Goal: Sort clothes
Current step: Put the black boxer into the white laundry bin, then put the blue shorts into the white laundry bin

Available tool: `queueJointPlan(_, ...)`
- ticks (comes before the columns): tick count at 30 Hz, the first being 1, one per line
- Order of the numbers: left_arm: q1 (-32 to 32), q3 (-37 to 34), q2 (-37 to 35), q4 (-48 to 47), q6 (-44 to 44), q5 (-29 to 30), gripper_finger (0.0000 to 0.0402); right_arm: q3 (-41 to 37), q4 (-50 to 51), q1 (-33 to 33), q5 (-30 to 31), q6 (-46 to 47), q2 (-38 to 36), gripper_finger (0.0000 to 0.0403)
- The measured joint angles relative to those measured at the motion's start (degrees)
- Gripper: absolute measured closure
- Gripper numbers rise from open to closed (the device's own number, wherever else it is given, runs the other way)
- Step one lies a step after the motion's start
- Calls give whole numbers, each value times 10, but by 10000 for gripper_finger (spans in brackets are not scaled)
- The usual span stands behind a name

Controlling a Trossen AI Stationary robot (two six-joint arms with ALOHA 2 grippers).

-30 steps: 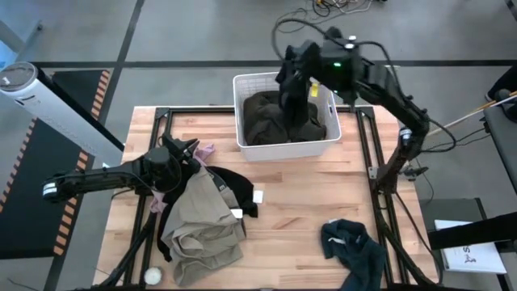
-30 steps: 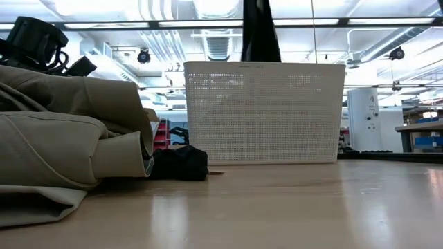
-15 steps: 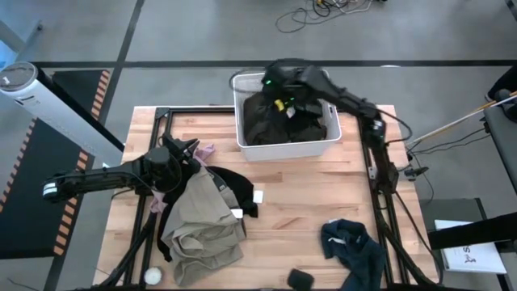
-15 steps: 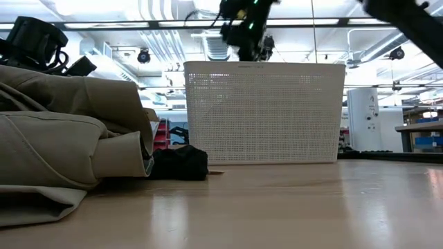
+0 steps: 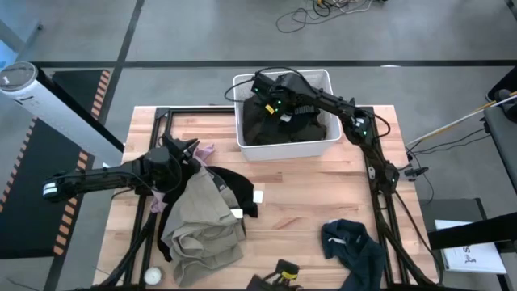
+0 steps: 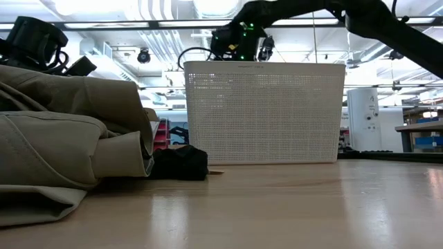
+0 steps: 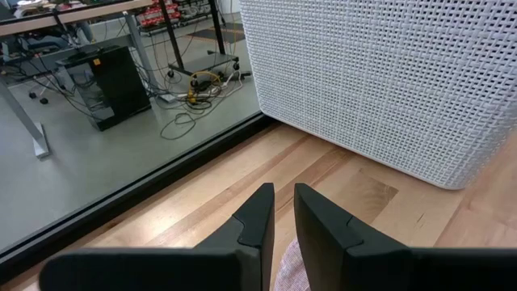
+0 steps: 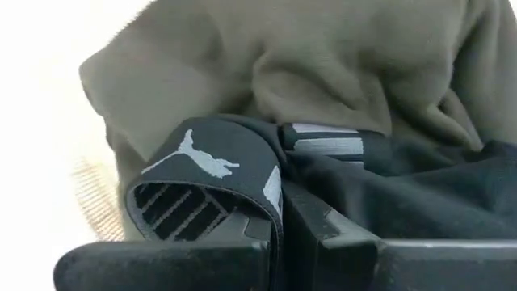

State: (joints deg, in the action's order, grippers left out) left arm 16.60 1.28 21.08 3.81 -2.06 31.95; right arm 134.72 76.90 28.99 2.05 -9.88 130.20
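Jaws of right gripper clamped on black garment over olive garment inside white basket. Left gripper jaws nearly together above pink cloth, beside beige pile.

One camera looks straight down on the counter; another sits at counter height, facing the white basket, which both share. Each wrist camera peers closely past its tool.
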Motion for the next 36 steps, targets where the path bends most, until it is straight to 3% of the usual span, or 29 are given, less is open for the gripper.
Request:
queueJointPlan(14,0,0,0,0,0,0,364,-1,-5,24,-82,14,35,394)
queueJointPlan(23,0,0,0,0,0,0,364,1,25,11,-78,24,-6,306)
queueJointPlan(31,0,0,0,0,0,0,364,2,29,8,-49,24,-110,215)
queueJointPlan(36,0,0,0,0,0,0,364,2,53,3,-39,40,-193,196)
